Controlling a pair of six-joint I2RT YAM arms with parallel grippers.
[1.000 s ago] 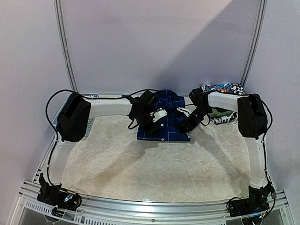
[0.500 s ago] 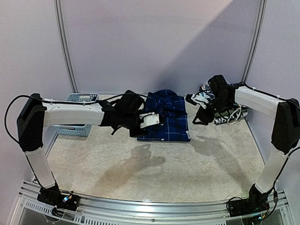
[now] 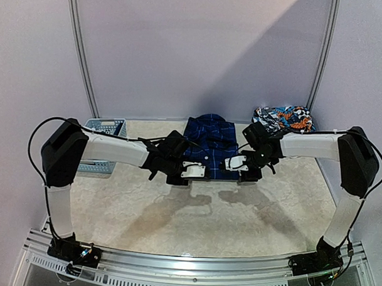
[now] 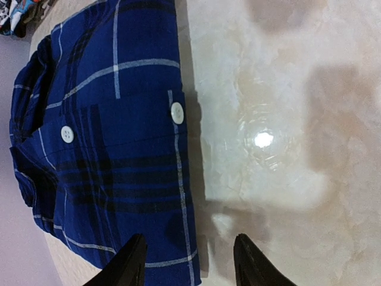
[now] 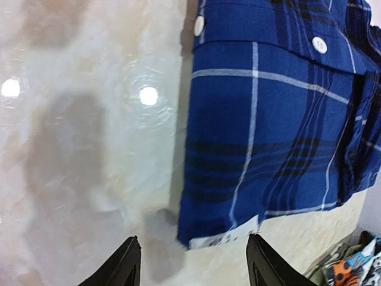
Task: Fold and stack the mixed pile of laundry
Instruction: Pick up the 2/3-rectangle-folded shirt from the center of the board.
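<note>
The left tool (image 3: 194,171) hangs with its dark jaws spread and nothing between them, over the near left corner of the plaid shirt (image 3: 210,145). The right tool (image 3: 235,163) also stands open and empty, above the shirt's near right corner, where a white label shows at the hem. The shirt is folded into a flat rectangle of soft blue cloth crossed with black and white lines, with white buttons. It lies on the desk (image 3: 175,224) at 12 o'clock, close to the back wall (image 3: 200,55). The desk is pale cream, mottled like marble, and glossy enough to mirror lamps and carry the arms' shadows. At 1 o'clock a crumpled heap of patterned garments (image 3: 283,116) in orange, blue and white lies apart from the shirt. At 10 o'clock stands a light-blue slotted plastic basket (image 3: 107,126). The wall is plain lilac-white panels framed by metal strips. A ribbed aluminium rail (image 3: 193,265) edges the desk at 6 o'clock.
</note>
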